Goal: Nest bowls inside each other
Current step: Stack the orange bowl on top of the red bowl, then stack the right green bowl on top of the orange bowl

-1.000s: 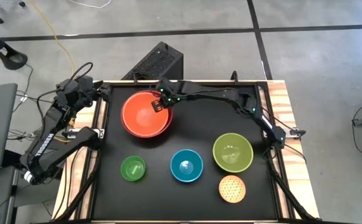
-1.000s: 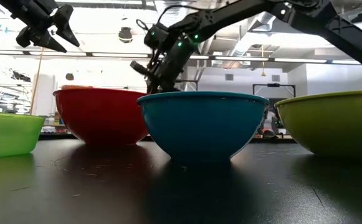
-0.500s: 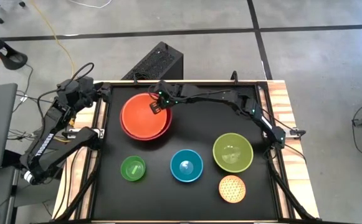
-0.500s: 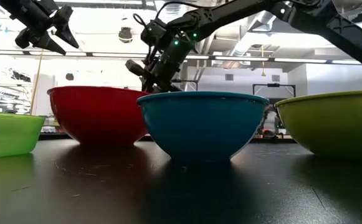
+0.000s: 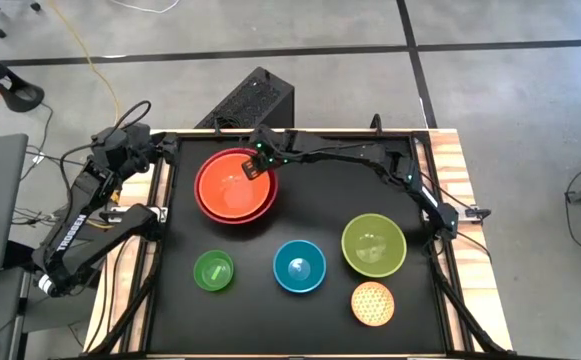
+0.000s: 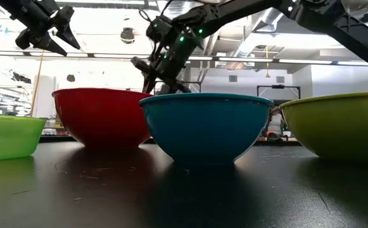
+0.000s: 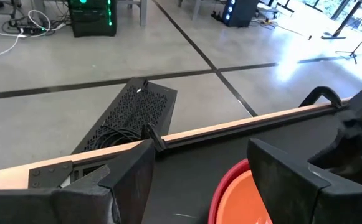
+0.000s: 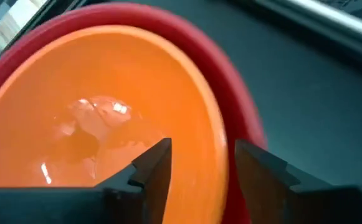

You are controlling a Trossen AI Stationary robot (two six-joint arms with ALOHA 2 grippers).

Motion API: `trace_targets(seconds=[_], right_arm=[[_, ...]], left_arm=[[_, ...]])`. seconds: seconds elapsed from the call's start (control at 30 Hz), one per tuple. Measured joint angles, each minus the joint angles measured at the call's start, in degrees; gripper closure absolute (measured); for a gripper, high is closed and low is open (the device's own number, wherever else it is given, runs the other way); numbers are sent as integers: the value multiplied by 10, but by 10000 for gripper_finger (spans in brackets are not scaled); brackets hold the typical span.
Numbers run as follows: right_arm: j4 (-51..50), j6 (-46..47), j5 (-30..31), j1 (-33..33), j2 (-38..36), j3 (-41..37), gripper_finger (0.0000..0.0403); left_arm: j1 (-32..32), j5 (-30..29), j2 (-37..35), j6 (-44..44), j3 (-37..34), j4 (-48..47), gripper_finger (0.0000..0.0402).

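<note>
An orange bowl [image 5: 232,182] sits nested in the red bowl [image 5: 238,217] at the far left-centre of the black table; only the red rim [image 8: 240,106] shows around it. My right gripper [image 8: 199,154] is open above the orange bowl's far right rim, one finger over the inside and one over the outside, holding nothing. It also shows in the high view [image 5: 253,170] and the low view [image 6: 156,77]. My left gripper [image 7: 199,155] waits open, raised at the far left corner [image 5: 158,150].
Nearer the front edge stand a small green bowl [image 5: 213,270], a blue bowl [image 5: 299,266], a yellow-green bowl [image 5: 373,243] and a dotted yellow-orange disc [image 5: 372,303]. Bare black table lies between the red bowl and the yellow-green one.
My right gripper has opened and let go of the orange bowl's rim, then risen slightly. The orange bowl, which stood tipped above the red rim, has settled level into the red bowl.
</note>
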Motion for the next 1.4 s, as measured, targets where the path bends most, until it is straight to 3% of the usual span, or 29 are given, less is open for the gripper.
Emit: trace_targets(seconds=[0.33, 0.5, 0.7, 0.87, 1.13, 1.4], right_arm=[[-102, -41, -26, -18, -103, 0, 190], [-292, -95, -65, 5, -174, 0, 194], [-509, -102, -23, 60, -240, -25, 196], [-507, -57, -16, 111, -325, -140, 196], [-431, 48, -16, 182, -491, -420, 196], [-381, 163, -16, 190, -606, -605, 194]], left_arm=[[0, 17, 0, 0, 0, 0, 155], [0, 45, 0, 0, 0, -8, 155], [0, 55, 0, 0, 0, -25, 155], [0, 55, 1, -7, 0, -26, 155], [0, 54, 1, -12, 0, -39, 155], [0, 49, 1, -29, 0, -54, 155]])
